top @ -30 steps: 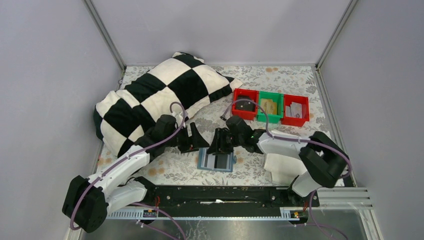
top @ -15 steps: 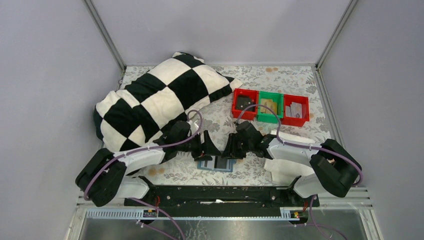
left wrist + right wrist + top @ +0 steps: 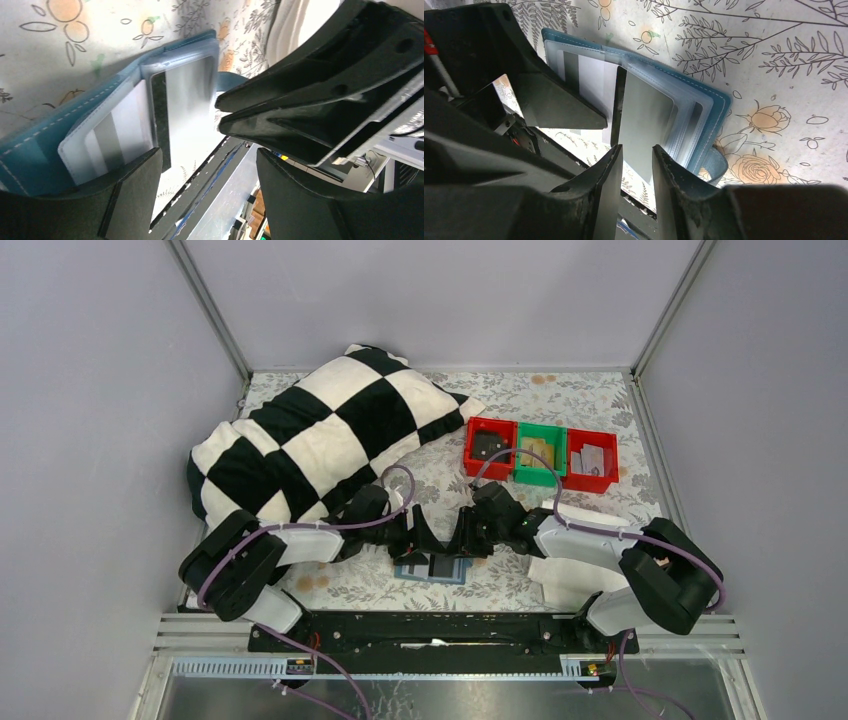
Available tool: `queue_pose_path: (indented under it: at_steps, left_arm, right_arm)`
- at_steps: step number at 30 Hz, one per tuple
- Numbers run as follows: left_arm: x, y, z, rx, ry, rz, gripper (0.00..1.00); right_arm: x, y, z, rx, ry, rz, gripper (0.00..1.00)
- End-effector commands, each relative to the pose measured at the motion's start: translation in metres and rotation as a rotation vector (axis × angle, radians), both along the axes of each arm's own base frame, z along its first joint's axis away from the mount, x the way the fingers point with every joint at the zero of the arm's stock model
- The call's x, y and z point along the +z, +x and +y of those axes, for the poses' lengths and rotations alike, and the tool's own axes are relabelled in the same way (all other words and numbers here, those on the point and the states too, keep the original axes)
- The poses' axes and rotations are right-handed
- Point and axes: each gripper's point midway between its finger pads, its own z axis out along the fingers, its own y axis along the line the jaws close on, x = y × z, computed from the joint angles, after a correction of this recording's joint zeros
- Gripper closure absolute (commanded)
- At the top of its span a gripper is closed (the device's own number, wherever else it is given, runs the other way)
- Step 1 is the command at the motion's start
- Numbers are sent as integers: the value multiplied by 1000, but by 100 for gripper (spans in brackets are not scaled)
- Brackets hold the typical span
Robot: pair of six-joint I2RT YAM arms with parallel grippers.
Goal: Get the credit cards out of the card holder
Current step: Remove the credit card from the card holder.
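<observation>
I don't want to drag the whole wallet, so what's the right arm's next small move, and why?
Probably close the right end effector a little further onto the near edge of the grey card before pulling. Its jaws stand narrowly parted at that edge, the card holder lies open and flat, and the open left end effector has one finger over the other panel, apparently steadying it.

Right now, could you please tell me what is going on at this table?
Both arms are working over the card holder, which lies open on the floral table near their bases. The left tool, jaws wide, sits at its left panel. The right tool, jaws narrow but apart, hovers at a grey card in the right panel. No card is fully out yet.
</observation>
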Motion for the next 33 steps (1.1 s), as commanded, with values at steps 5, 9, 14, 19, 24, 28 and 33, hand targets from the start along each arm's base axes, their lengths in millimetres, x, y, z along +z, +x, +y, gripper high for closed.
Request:
queue_pose_path:
  at_steps: [5, 9, 14, 19, 24, 28, 33]
  left_arm:
    - [-5, 4, -5, -34, -2, -41, 28]
    - [-12, 5, -1, -25, 28, -44, 30]
    - [-20, 4, 2, -17, 46, -35, 45]
    - [-23, 4, 2, -12, 49, -33, 57]
    - [-28, 4, 3, -10, 62, -30, 58]
    - [-34, 5, 5, -2, 79, -27, 58]
    - [-44, 10, 13, 18, 153, -50, 53]
  right_arm:
    - [-13, 1, -3, 0, -22, 13, 65]
    - [-23, -3, -8, -7, -43, 30, 66]
    - [-27, -4, -10, -12, -53, 35, 66]
    - [-29, -6, -11, -14, -53, 41, 66]
    - [-31, -7, -13, -17, -56, 45, 66]
    - [-31, -8, -15, -18, -58, 45, 66]
    - [-31, -9, -16, -22, -59, 44, 66]
